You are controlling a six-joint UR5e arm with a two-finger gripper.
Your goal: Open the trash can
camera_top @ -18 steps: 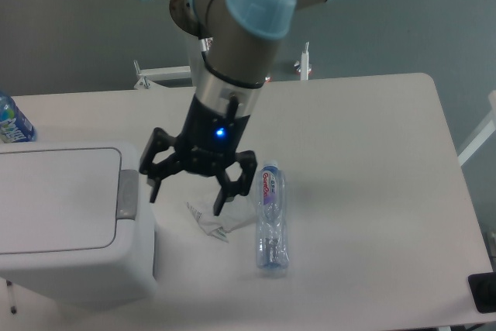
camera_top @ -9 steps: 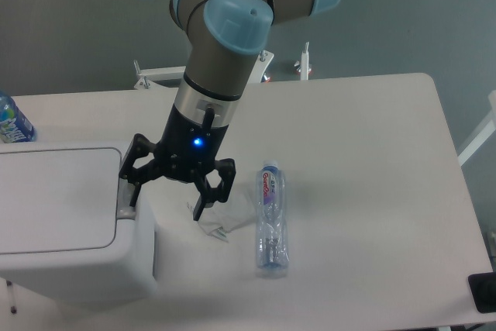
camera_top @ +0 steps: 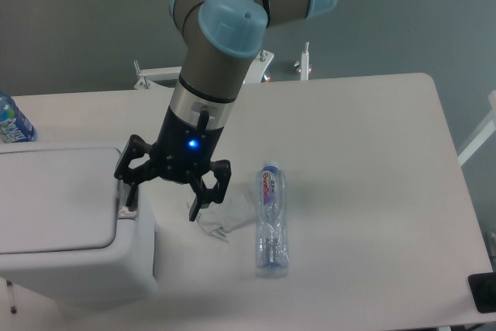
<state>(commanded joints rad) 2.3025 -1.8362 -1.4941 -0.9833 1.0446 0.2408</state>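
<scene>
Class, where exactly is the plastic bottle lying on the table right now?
The plastic bottle lies on the table's near-centre, just right of the crumpled paper and the open gripper.

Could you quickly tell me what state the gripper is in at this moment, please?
Gripper: open and holding nothing, fingers spread, one finger at the grey push tab of the trash can.

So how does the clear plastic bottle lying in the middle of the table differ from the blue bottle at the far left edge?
The clear plastic bottle lies on its side near the gripper, fully in view; the blue bottle is cut off by the picture's left edge behind the white trash can. The clear one has a red label; the other shows blue and white. Both rest on the white table.
</scene>
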